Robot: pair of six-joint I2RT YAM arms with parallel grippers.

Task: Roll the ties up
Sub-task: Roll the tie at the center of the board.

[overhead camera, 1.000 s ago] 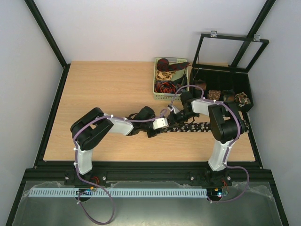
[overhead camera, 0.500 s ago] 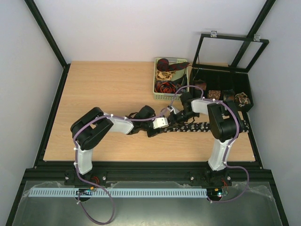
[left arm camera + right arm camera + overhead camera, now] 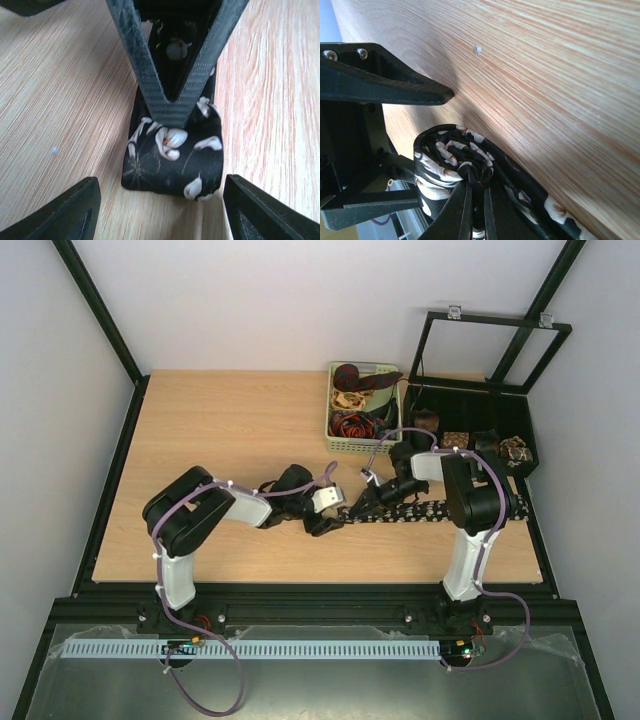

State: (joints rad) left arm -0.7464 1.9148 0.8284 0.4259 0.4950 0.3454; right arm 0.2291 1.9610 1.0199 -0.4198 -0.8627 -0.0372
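The right tool (image 3: 476, 194) was pressed together on the heart of a small coil. Its two thin fingers (image 3: 464, 212) pinched the innermost turns of the black tie (image 3: 447, 152), so the very centre of the roll was hidden behind them. In the left wrist view that tool read as a V of woven carbon-fibre plates coming to a point on top of the roll. The roll was a soft, round-cornered bundle of smooth black cloth printed with white lily-like flowers, lying on the surface (image 3: 220, 430). The left tool (image 3: 160, 182) stood spread wide, one dark ribbed finger (image 3: 65, 212) on each side of the bundle and neither touching it. Only their tips showed, cut off by the bottom edge. From overhead the coil itself was hard to pick out beneath the two tools. The unrolled tail ran flat to the right, partly covered by the right arm. The surface was pale wood-grain board. At its far edge sat a light green slotted basket (image 3: 330, 412) heaped with loose ties (image 3: 352, 426) in dark red and beige, their patterns too small to read. Just right of it lay a black case (image 3: 440, 408) with its lid frame propped up and rolled ties (image 3: 457, 440) in the near compartments; I could not tell how many compartments it had.
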